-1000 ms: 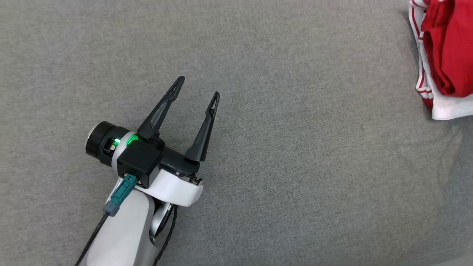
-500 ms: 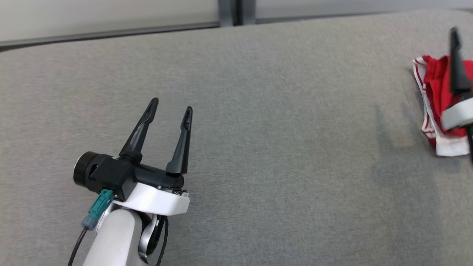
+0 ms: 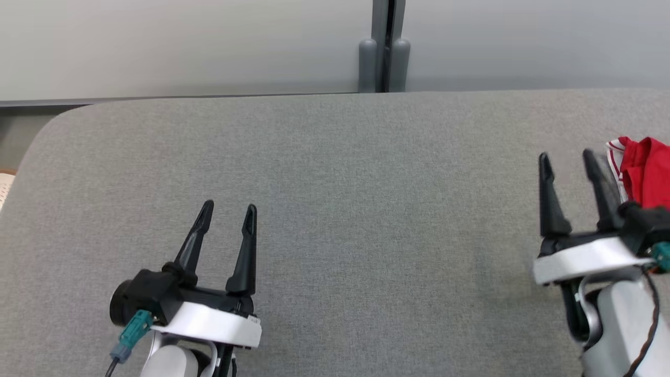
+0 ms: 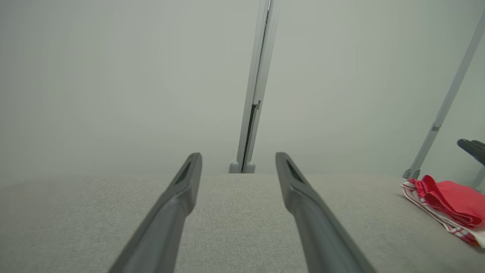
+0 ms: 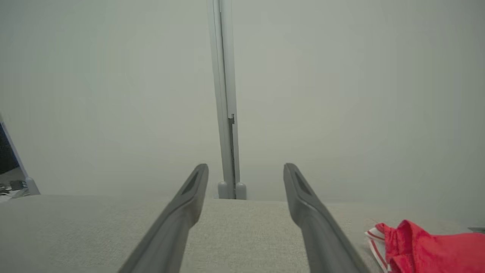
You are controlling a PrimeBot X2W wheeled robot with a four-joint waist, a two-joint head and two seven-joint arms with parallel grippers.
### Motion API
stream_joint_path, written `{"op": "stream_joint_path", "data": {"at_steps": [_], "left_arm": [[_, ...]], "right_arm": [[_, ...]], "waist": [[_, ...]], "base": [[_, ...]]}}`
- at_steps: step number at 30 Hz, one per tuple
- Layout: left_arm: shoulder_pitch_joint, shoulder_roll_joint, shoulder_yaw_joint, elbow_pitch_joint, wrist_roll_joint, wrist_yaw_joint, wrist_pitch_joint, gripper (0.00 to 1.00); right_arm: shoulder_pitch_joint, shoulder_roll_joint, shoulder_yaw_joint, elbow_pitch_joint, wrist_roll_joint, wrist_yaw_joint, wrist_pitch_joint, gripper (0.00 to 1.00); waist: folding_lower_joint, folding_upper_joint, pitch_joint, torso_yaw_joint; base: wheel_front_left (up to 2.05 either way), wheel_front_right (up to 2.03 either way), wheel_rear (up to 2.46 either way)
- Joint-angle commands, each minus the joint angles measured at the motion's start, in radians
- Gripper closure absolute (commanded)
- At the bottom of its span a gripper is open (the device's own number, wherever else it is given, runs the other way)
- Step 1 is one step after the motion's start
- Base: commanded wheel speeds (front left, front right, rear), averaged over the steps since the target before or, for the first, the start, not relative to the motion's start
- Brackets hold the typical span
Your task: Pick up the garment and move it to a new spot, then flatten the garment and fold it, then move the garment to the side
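Garment [image 3: 647, 175] still bundled beside right jaws

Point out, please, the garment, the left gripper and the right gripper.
garment [image 3: 649, 173]: head view, on its red cloth.
left gripper [image 3: 230, 207]: head view, midway between its open fingertips.
right gripper [image 3: 566, 155]: head view, midway between its open fingertips.
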State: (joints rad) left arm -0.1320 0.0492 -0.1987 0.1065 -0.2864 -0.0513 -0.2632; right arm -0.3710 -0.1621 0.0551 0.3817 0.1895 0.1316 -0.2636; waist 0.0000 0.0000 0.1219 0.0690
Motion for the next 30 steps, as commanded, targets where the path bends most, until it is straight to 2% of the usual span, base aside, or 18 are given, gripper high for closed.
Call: {"op": "stream_joint_path", "data": {"at_steps": [1,5,10,24,30], "left_arm": [[0.02,0.003,0.002,0.01,-0.005,0.008,-0.001,0.0],[0.051,0.003,0.002,0.042,0.018,0.01,-0.001,0.0],[0.077,0.003,0.018,0.083,0.039,0.018,-0.001,0.0],[0.083,0.004,0.004,0.085,0.059,0.015,-0.001,0.0],[0.08,0.003,0.012,0.064,0.064,0.041,-0.001,0.0]], "right_arm": [[0.037,0.021,-0.009,-0.017,0.004,-0.002,-0.001,0.0],[0.127,0.069,-0.003,-0.037,-0.022,-0.001,-0.001,0.0],[0.208,0.099,-0.002,-0.036,-0.046,-0.001,-0.001,0.0],[0.221,0.111,-0.004,-0.07,-0.018,-0.001,-0.001,0.0],[0.223,0.111,-0.002,-0.066,-0.042,-0.001,-0.001,0.0]], "waist": [[0.0,0.0,-0.021,0.012],[0.0,0.0,-0.041,0.016],[0.0,0.0,-0.057,0.012],[0.0,0.0,-0.051,-0.001],[0.0,0.0,-0.049,-0.001]], "base": [[0.0,0.0,0.0],[0.0,0.0,0.0],[0.0,0.0,0.0],[0.0,0.0,0.0],[0.0,0.0,0.0]]}}
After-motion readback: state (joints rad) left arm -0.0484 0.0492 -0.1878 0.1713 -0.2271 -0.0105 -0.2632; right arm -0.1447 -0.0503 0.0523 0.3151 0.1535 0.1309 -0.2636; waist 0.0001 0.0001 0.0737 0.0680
